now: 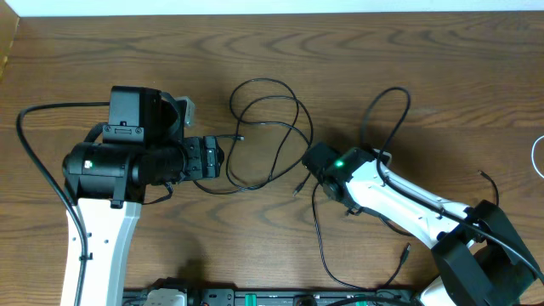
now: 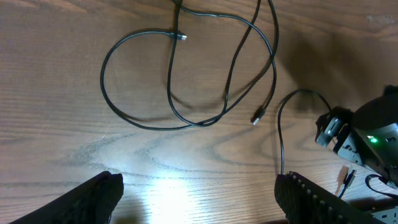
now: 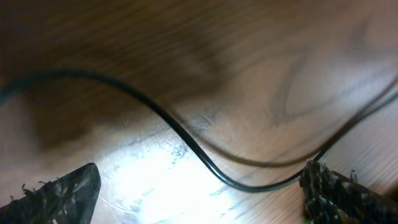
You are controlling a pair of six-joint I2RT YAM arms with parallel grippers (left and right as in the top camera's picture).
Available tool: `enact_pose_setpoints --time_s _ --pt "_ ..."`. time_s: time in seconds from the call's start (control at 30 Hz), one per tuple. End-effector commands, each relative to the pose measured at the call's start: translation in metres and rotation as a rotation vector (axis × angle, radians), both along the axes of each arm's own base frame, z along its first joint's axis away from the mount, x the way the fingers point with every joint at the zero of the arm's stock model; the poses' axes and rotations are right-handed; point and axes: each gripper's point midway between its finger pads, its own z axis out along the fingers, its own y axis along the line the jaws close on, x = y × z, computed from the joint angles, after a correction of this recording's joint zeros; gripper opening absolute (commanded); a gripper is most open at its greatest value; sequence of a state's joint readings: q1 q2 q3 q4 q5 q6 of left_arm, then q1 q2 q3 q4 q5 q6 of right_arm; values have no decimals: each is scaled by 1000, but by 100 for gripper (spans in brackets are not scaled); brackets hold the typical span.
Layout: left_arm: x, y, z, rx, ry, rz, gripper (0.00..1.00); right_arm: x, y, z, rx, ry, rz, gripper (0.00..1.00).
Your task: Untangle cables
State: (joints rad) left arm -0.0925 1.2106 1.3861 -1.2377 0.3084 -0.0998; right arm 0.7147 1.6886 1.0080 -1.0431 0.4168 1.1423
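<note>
Watching the overhead feed, I see the black cable tangle (image 1: 272,123) lying mid-counter (image 1: 102,51), a bit nearer the far edge than the near one, its loops crossing each other btwn the two arms. Left gripper (image 1: 212,159) sits just beside the tangle's left side. On the left wrist cam its fingers (image 2: 93,199) stand wide apart w/ nothing btwn them, and a small plug end (image 2: 257,117) lies free on the wood. Right gripper (image 1: 313,161) is at the tangle's right side. Its wrist cam shows the fingers spread wide too, w/ a black strand (image 3: 205,155) passing across the gap, not pinched. Can't tell which cable that strand belongs to. A second black cable (image 1: 317,229) runs from there toward the near edge. A whitish cord (image 1: 535,157) pokes in at the right edge, well apart from the rest.
</note>
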Motion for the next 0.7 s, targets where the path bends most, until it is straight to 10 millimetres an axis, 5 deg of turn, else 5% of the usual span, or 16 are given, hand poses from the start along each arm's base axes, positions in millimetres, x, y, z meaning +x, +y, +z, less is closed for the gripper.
enact_pose_setpoints --time_s 0.0,0.3,0.67 --pt "0 2 1 12 -8 -11 84 -3 0 -2 -47 108 241 99" --pt "0 2 1 13 -8 -11 84 -7 2 -7 -63 226 479 93" --pt "0 2 1 14 -9 -14 84 -16 -7 -48 -76 259 677 81"
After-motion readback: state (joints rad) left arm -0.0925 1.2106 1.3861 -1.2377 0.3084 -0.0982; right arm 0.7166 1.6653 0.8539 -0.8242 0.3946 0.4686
